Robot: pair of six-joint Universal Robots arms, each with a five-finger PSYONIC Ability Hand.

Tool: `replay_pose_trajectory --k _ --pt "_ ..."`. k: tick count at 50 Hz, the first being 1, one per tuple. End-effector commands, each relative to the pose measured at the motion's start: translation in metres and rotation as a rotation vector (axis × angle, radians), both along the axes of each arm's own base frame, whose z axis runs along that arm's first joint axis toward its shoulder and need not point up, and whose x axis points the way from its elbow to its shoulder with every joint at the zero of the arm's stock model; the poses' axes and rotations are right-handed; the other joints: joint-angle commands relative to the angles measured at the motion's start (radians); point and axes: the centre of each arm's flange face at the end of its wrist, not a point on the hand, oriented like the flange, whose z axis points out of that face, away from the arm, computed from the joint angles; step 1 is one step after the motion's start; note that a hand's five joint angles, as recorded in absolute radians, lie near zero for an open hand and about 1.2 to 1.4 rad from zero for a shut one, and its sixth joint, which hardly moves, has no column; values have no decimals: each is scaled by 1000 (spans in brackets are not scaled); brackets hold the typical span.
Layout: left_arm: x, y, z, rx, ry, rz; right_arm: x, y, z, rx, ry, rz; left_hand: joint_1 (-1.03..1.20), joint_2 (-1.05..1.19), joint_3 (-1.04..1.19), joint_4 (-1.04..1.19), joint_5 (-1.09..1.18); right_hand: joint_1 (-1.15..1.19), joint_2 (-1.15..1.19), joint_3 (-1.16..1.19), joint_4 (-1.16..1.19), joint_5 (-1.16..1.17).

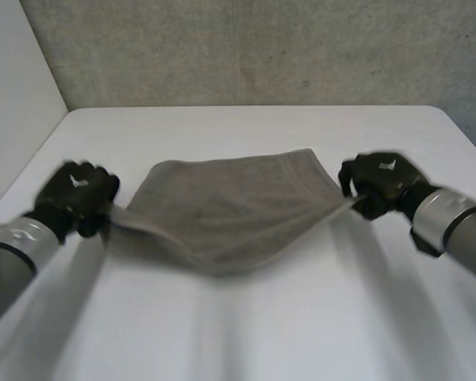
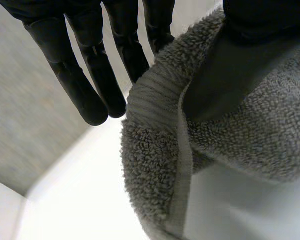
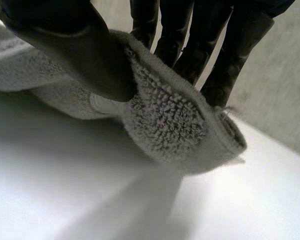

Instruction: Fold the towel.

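Over the white table [image 1: 246, 333], the left hand [image 1: 78, 189] and right hand [image 1: 381, 178] each pinch a corner of the soft, floppy towel [image 1: 230, 206].

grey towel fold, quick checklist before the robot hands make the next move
1. Left robot hand pinching a near corner of the grey terry towel: ok, thumb pressed against fingers.
2. Right robot hand pinching the other near corner: ok.
3. Both held corners lifted off the white table: ok.
4. Towel taut between the hands: not ok, the middle sags.
5. Far edge lying flat on the table: cannot tell.
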Motion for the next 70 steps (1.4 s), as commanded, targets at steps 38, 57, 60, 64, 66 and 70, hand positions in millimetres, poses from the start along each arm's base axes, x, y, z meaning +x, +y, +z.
replay_pose_trajectory --k 38,57,60,64,66,70 --pt "-52 -105 109 -155 249 -14 81 -74 157 -617 155 1 65 50 21 43 37 59 67 62 60 54" --pt "-42 -95 223 -491 654 -111 71 -59 224 -764 -100 -14 65 50 21 43 37 59 67 62 60 54" --pt "-44 -99 180 -389 591 -94 73 -64 199 -679 -47 6 65 50 21 43 37 59 67 62 60 54" --pt "-45 -103 109 -258 450 -74 75 -69 162 -558 6 51 65 50 21 43 37 59 67 62 60 54" --pt "-44 -103 87 -227 397 -64 78 -71 122 -436 45 97 65 50 21 43 37 59 67 62 60 54" --pt "-41 -101 17 -156 236 -48 79 -70 77 -327 92 135 65 50 21 43 37 59 67 62 60 54"
